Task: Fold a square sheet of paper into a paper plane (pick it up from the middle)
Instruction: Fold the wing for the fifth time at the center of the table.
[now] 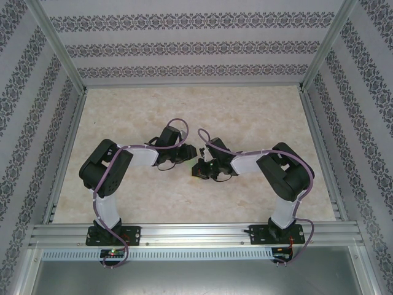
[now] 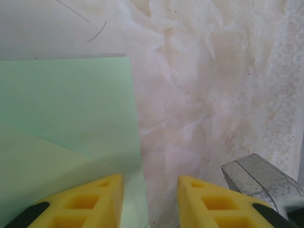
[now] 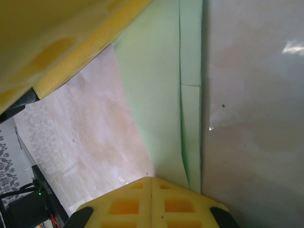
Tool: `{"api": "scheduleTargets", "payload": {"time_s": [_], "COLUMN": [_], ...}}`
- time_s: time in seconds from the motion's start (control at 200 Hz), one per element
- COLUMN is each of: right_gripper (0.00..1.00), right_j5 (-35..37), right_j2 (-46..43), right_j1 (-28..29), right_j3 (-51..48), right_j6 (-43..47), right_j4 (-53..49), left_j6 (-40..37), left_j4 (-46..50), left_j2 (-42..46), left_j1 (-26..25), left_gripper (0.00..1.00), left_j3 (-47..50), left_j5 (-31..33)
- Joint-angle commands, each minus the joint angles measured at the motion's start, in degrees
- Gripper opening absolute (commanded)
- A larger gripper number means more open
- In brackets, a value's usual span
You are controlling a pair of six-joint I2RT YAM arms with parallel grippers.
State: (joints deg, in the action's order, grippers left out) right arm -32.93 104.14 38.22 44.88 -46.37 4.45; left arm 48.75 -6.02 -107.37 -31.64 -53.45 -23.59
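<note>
The square sheet of paper [image 2: 66, 104] is pale green and lies flat on the marbled table, with a folded flap crossing its near part. In the right wrist view its layered folded edge [image 3: 190, 118] runs up the frame. From above, only a sliver of green [image 1: 198, 161] shows between the two wrists. My left gripper [image 2: 150, 190] is open; its left finger sits over the paper's right edge and its right finger over bare table. My right gripper [image 3: 152, 179] is shut, tips together at the paper's near edge. The paper plane is only partly folded.
A yellow finger of the left gripper [image 3: 71, 42] hangs across the top left of the right wrist view. A grey metal part [image 2: 266, 183] juts in beside the left gripper's right finger. Patterned walls [image 1: 184, 43] and aluminium rails [image 1: 196, 233] enclose the table.
</note>
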Motion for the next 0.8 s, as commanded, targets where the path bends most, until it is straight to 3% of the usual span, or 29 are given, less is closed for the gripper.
{"api": "scheduleTargets", "payload": {"time_s": [0.0, 0.205, 0.794], "right_gripper": [0.0, 0.0, 0.0], "right_j5": [2.66, 0.44, -0.39], "right_j2": [1.93, 2.45, 1.92], "right_j1": [-0.1, -0.4, -1.59], "right_j3": [-3.54, -5.15, -4.75], "right_j6": [2.02, 3.02, 3.74], "right_j4": [-5.64, -4.6, -5.77], "left_j6": [-3.53, -7.09, -9.03], "left_j4": [6.13, 8.86, 2.1], "left_j2": [-1.47, -2.33, -1.45], "left_j1": [0.39, 2.25, 9.75], "left_gripper": [0.37, 0.37, 0.42], "left_j3": [-2.44, -6.34, -7.23], "left_j5": [3.13, 5.21, -1.6]}}
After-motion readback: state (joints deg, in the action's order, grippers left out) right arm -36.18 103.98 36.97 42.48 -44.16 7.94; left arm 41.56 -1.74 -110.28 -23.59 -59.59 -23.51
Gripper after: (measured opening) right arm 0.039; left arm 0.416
